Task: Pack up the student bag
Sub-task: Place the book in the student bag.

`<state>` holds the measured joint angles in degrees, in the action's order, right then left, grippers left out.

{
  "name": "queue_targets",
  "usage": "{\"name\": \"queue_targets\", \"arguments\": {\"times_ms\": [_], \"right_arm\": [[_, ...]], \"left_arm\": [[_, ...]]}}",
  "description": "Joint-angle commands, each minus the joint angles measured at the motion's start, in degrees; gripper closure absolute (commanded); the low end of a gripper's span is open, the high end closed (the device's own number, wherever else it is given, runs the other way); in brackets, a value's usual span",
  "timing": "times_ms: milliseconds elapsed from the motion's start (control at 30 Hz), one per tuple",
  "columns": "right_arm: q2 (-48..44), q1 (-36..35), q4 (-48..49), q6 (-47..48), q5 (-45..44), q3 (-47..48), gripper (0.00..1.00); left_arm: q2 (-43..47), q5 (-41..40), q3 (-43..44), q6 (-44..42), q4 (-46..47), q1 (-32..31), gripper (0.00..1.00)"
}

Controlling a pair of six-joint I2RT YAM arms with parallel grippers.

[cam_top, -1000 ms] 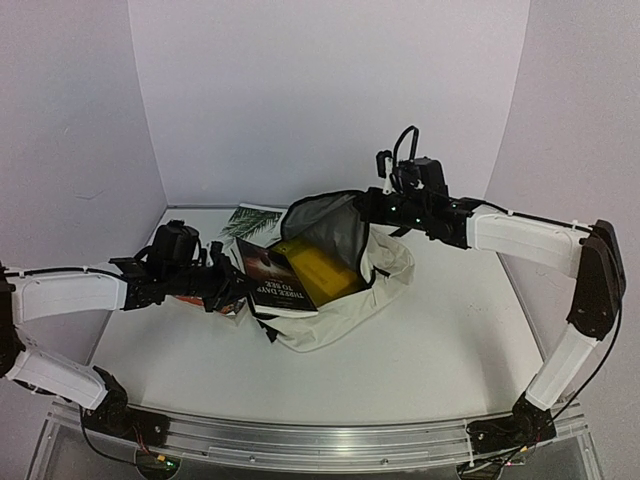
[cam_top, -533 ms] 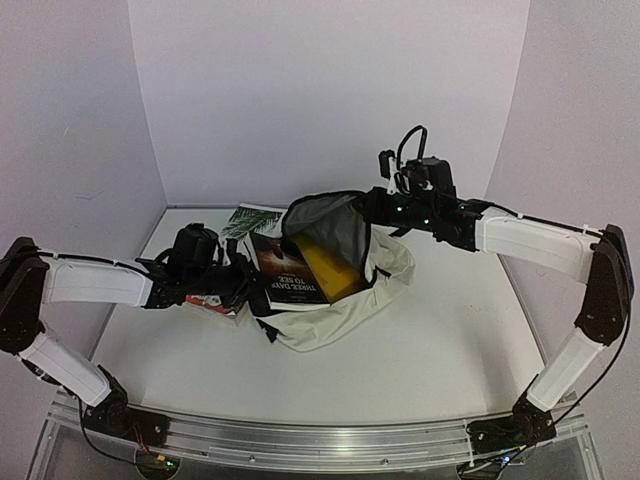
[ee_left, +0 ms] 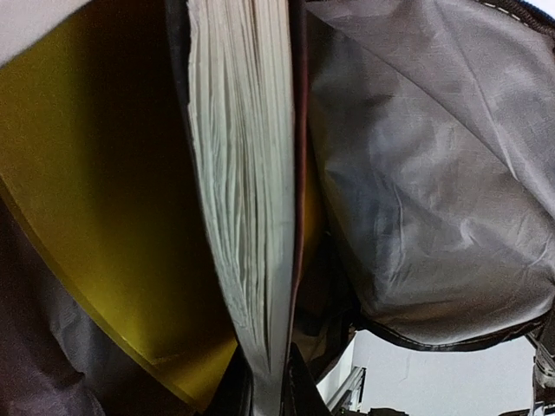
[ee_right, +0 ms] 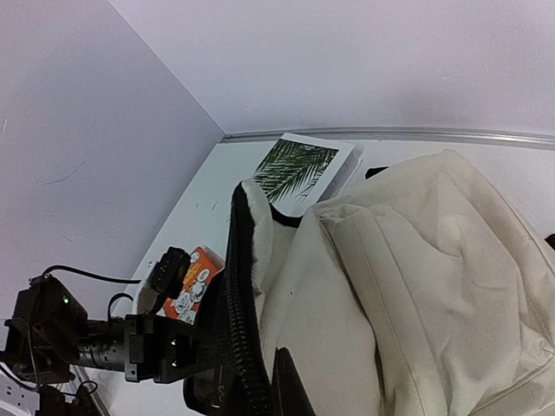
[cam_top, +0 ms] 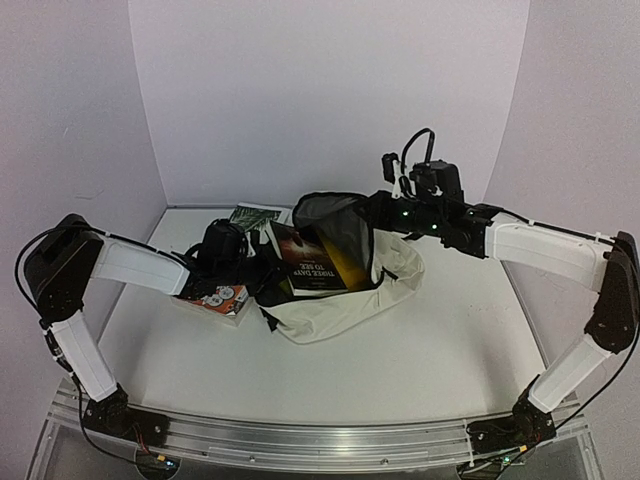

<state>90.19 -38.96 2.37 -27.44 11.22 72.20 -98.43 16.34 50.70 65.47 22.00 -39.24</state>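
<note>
The student bag (cam_top: 345,305), cream with a grey lining (ee_left: 434,173), lies in the middle of the table with its mouth facing left. My right gripper (cam_top: 385,207) is shut on the bag's black zipper rim (ee_right: 232,286) and holds the mouth up and open. My left gripper (cam_top: 262,272) is shut on the outer edge of a dark-covered book (cam_top: 310,258), which stands about half inside the mouth. In the left wrist view the book's page edge (ee_left: 247,199) rises between the jaws. A yellow book (ee_left: 104,217) lies inside the bag beside it.
An orange cartoon-covered book (cam_top: 220,298) lies on the table under my left wrist. A book with a palm-leaf cover (cam_top: 255,215) lies behind it near the back wall. Walls close in the table at the back and on both sides.
My left arm has pushed right, carrying the dark book from the bag's edge further into the mouth and tipping it more upright. The right gripper has kept its hold on the rim.
</note>
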Motion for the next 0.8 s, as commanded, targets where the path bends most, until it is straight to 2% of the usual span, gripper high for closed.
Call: {"name": "queue_targets", "arguments": {"times_ms": [0,167,333,467,500,600,667,767], "right_arm": [[-4.0,-1.3,5.8,-0.8,-0.9,0.8,1.0],[-4.4,-1.4,5.9,-1.8,-4.2,1.6,1.0],[-3.7,-1.5,6.5,-2.6,-3.8,2.4,1.0],[-3.8,-1.6,6.5,-2.5,-4.0,2.1,1.0],[-4.1,-1.6,6.4,-2.5,-4.0,1.9,1.0],[-4.5,-1.6,6.4,-2.4,-4.2,1.4,1.0],[-4.4,-1.6,6.4,-2.4,-4.1,1.4,1.0],[-4.2,-1.6,6.4,-2.4,-3.9,1.4,1.0]], "left_arm": [[-2.0,-1.3,5.3,0.8,6.1,-0.9,1.0],[-2.9,-2.0,5.2,4.1,5.1,-3.5,0.97],[-5.1,-0.3,6.3,4.8,4.3,-4.4,0.85],[-3.4,-2.3,7.7,0.1,-3.3,-4.3,0.69],[-2.2,-4.5,8.6,-2.9,-8.8,-4.3,0.64],[1.1,-8.0,9.2,-6.8,-15.7,-4.3,0.5],[1.9,-9.5,10.2,-8.8,-19.6,-4.3,0.45],[1.4,-9.5,11.9,-10.3,-23.6,-4.4,0.43]]}}
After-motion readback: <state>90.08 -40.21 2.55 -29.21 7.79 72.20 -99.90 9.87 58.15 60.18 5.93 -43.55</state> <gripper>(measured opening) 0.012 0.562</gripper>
